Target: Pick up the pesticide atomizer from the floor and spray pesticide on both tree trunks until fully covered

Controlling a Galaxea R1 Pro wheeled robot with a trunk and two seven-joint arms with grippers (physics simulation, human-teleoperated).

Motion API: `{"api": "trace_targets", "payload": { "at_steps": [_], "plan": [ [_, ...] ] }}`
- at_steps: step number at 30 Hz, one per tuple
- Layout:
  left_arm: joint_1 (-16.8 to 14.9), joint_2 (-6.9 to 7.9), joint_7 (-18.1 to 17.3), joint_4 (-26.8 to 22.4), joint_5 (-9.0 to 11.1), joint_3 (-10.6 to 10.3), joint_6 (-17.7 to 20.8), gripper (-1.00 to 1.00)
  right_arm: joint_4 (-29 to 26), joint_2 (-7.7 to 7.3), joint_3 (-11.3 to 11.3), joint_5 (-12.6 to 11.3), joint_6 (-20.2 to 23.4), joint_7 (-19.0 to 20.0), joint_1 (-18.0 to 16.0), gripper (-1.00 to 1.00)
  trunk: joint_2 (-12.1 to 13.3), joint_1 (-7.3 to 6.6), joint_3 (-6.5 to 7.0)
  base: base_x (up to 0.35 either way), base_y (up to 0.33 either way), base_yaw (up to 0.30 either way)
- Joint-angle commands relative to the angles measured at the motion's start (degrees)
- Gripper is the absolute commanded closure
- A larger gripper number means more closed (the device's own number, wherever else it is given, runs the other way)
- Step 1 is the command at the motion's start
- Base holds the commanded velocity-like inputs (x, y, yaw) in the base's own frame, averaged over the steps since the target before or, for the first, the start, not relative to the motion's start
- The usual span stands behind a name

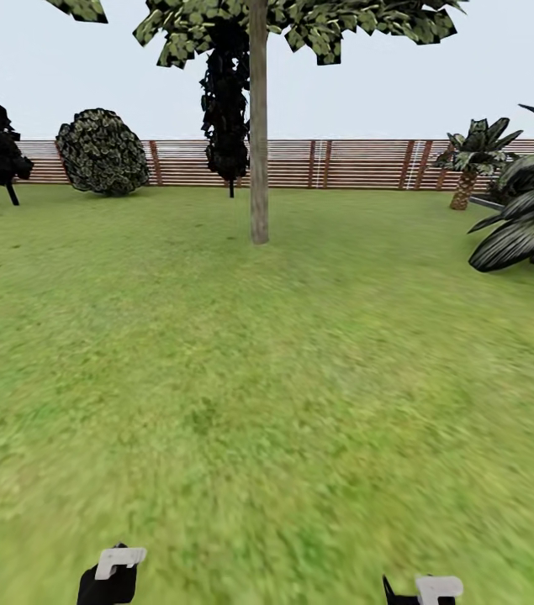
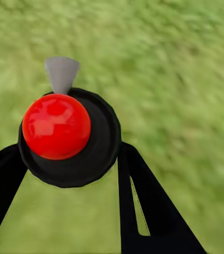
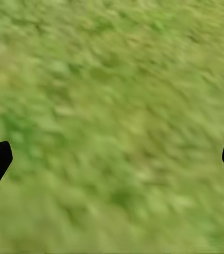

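Pesticide atomizer [image 2: 70, 135]: black body, red cap, grey nozzle, clamped between left gripper [image 2: 72, 174] fingers, over lawn [image 1: 267, 378]. Tree trunk [image 1: 258, 151] stands well ahead of both grippers, approx. centred. Recommend: close in w/ nozzle aimed at trunk before spraying; cover full height. Right gripper [image 3: 112, 159]: spread wide, empty, over grass.

The left gripper [image 2: 70, 174] is gripping the pesticide atomizer [image 2: 70, 137] between its black fingers [image 2: 149, 206]; the red cap [image 2: 56, 126] and grey nozzle [image 2: 62, 73] are showing above blurred lawn [image 2: 180, 63].
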Motion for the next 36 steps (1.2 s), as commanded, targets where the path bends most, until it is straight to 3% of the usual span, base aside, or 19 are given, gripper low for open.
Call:
{"api": "trace_targets", "payload": {
  "at_steps": [1, 36],
  "plan": [
    [-0.04, -0.06, -0.49, 0.04, -0.11, 0.47, -0.15, 1.0, 0.05, -0.01, 0.01, 0.03, -0.19, -0.02, -0.01, -1.0, -0.02, 0.03, -0.05, 0.338, 0.0, 0.0],
    [-0.04, -0.06, -0.49, 0.04, -0.11, 0.47, -0.07, 1.0, 0.05, 0.08, 0.08, 0.12, -0.17, 0.07, -0.05, -1.0, -0.02, 0.03, -0.05, 0.338, 0.0, 0.0]
  ]
}}
